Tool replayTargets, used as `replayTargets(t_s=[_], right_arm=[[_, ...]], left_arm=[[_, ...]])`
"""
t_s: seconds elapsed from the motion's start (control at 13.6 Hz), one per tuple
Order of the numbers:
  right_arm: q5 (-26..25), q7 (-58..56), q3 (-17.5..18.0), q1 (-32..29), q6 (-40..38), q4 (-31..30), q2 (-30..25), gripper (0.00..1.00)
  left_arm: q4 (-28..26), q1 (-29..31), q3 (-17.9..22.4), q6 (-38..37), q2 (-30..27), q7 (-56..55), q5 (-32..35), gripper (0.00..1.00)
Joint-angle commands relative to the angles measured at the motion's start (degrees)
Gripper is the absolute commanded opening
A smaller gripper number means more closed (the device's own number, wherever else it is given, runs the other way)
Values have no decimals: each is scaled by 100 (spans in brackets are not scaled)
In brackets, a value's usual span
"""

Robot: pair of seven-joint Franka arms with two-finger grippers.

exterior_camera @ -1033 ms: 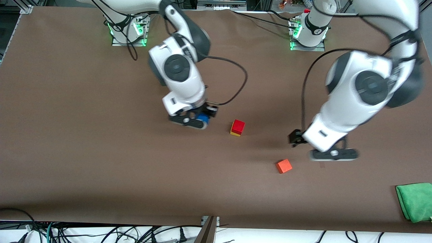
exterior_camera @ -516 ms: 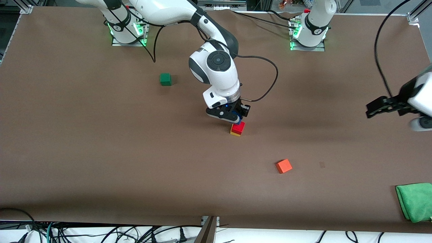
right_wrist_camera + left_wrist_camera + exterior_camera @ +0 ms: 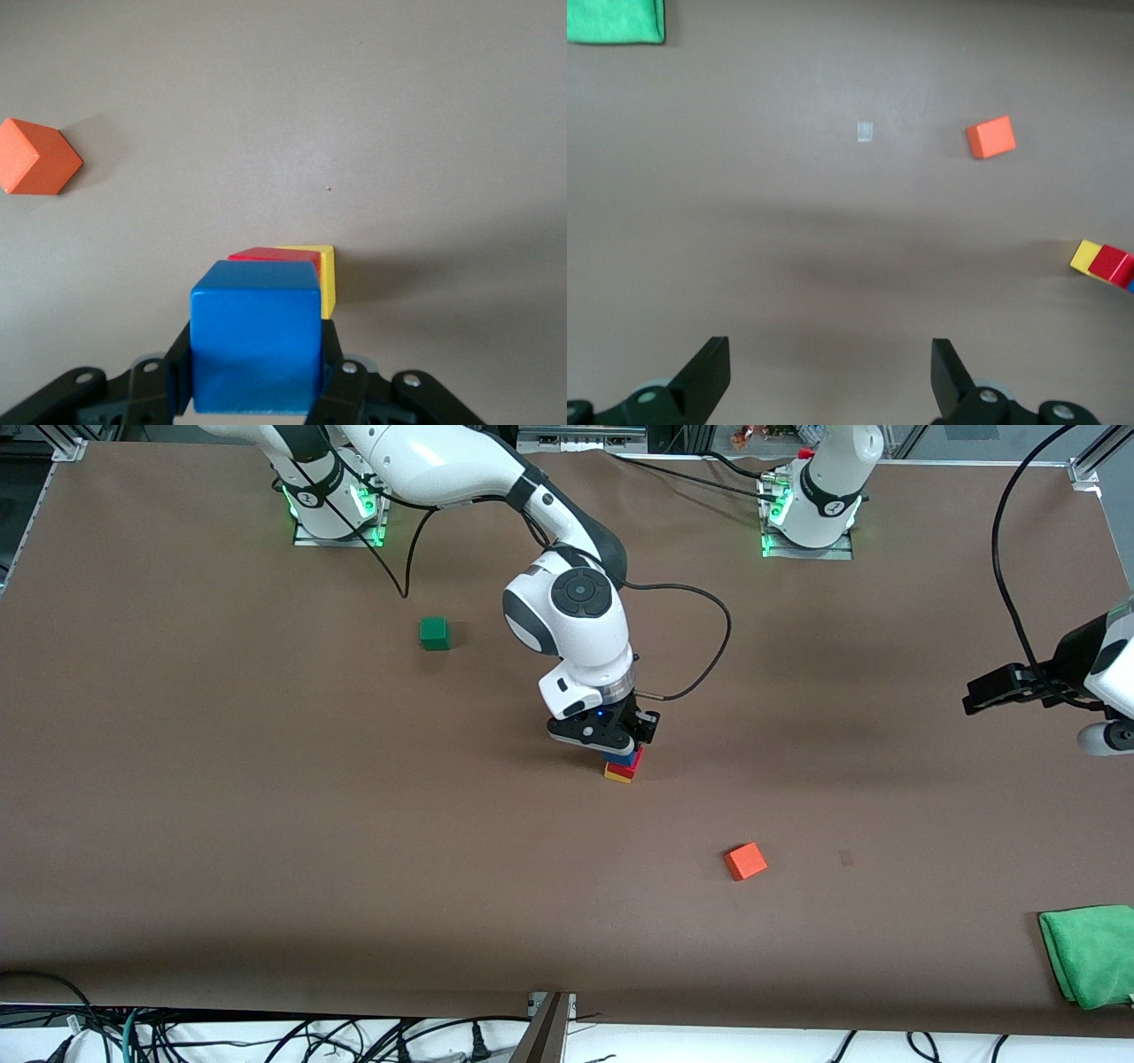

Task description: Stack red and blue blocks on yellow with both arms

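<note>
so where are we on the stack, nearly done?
Nearly. Done: the red block already sits on the yellow block. In hand: the right hand is shut on the blue block, right over the red one; I can't tell if it is seated yet. Left: release blue and back away. The left hand waits open above bare table at its own end, holding nothing.

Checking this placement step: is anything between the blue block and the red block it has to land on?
Nothing visible. The right gripper holds the blue block directly over the red block, which sits on the yellow block. The orange cube lies apart, nearer the front camera.
</note>
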Motion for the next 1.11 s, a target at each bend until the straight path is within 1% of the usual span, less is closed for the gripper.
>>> replayTargets(t_s=[0.0,0.07,0.15,0.22,0.3,0.59,0.74,0.89,1.03], right_arm=[[-102,93,-22,32,83,276,161,25],[-102,93,-22,32,119,276,170,30],[-102,93,-22,32,136,276,196,40],[-102,101,-22,32,180,276,196,73],[-102,93,-22,32,189,276,196,100],[-50,84,-40,23,76,276,135,100],[-49,41,-49,-65,-414,285,-22,100],[-58,-21,-49,-319,-915,302,-470,100],[-6,-423,4,-783,-1678,302,-856,100]], left_arm=[[-177,24,26,-62,-146,82,-64,100],[-186,33,26,-62,-146,90,-64,100],[-177,51,26,-62,-146,90,-64,100],[-169,59,26,-62,-137,90,-64,100],[-169,51,26,-62,-137,82,-55,100],[-169,86,26,-62,-137,99,-64,100],[-169,77,18,-62,-137,90,-64,100],[-169,86,18,-62,-137,99,-64,100],[-169,86,18,-62,-137,90,-64,100]])
